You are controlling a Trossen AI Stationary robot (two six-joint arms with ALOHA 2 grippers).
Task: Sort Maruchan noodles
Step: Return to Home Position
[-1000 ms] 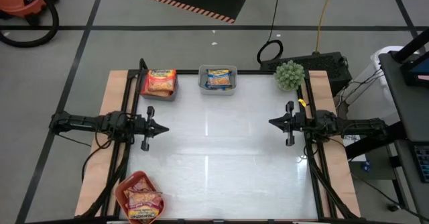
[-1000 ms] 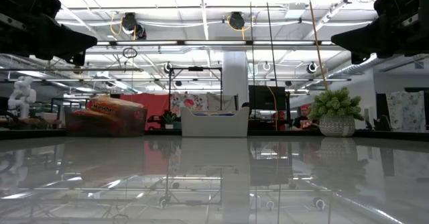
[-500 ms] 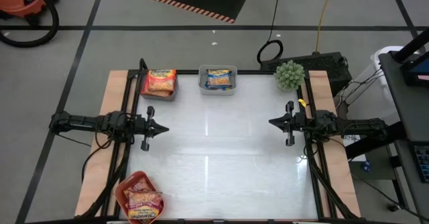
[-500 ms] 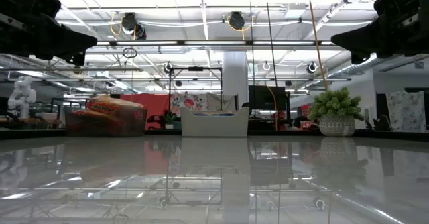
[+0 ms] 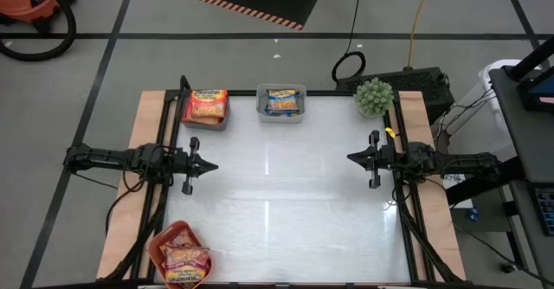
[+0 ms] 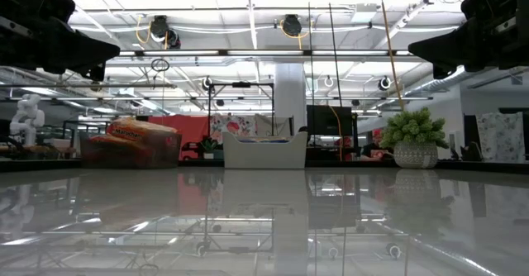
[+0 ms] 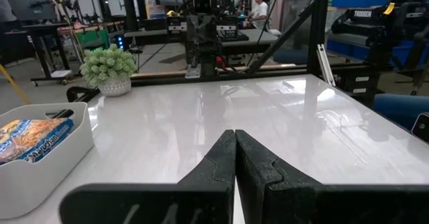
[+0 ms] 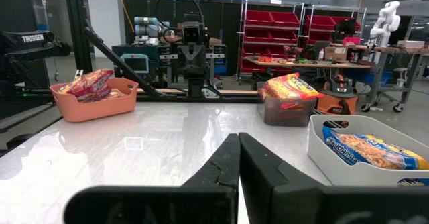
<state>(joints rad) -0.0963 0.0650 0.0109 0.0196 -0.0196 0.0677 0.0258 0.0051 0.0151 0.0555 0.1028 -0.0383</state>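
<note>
Maruchan noodle packets lie in three bins. Orange-red packets (image 5: 206, 105) fill a clear bin at the far left. A blue packet (image 5: 281, 101) rests in the grey bin (image 5: 262, 109) at the far middle. Silvery-pink packets (image 5: 186, 259) sit in the salmon-red bin (image 5: 161, 239) at the near left corner. My left gripper (image 5: 213, 166) hovers shut at the table's left side, pointing level toward the right. My right gripper (image 5: 350, 157) hovers shut at the right side, pointing level toward the left. Both hold nothing.
A small green plant in a pot (image 5: 374, 96) stands at the far right corner. The white tabletop (image 5: 286, 185) between the two grippers is bare. Arm frames run along the left and right table edges.
</note>
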